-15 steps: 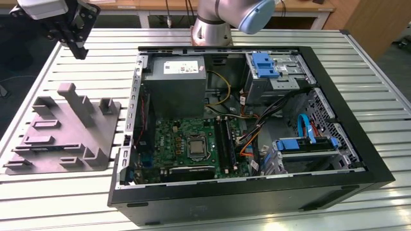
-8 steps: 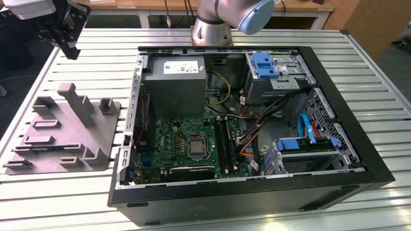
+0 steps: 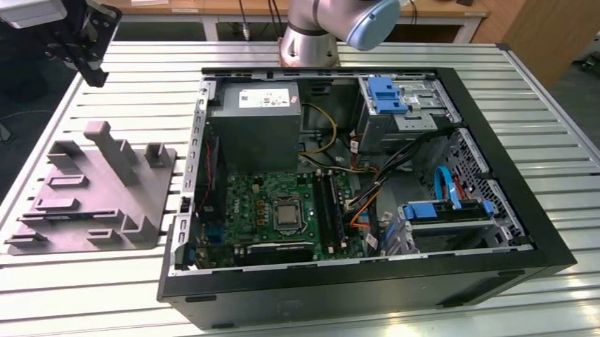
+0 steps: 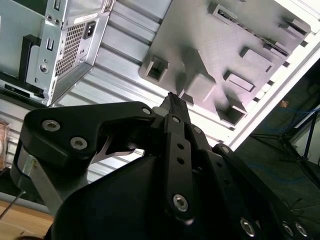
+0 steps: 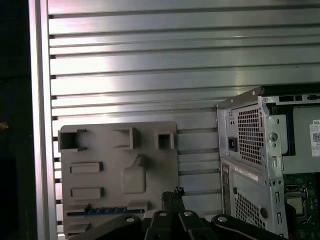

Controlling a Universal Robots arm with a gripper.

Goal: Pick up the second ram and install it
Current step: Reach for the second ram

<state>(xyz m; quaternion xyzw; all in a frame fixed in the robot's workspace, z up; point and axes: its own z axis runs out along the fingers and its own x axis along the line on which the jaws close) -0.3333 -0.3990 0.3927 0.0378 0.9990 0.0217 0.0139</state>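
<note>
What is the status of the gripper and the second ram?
Gripper shut, empty, high near grey fixture. Second ram lying in it, untouched. Nothing between them.

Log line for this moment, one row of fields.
gripper: shut, nothing held, aloft near grey fixture | second ram: lying in grey fixture, not yet picked | computer case: open

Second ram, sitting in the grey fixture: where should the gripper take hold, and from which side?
Probably its exposed long edge, near mid-length, from straight above, pinching across the thin faces. The second ram appears to sit on edge in a long slot of the grey fixture, showing as a narrow dark strip; the slot walls cover its sides.
</note>
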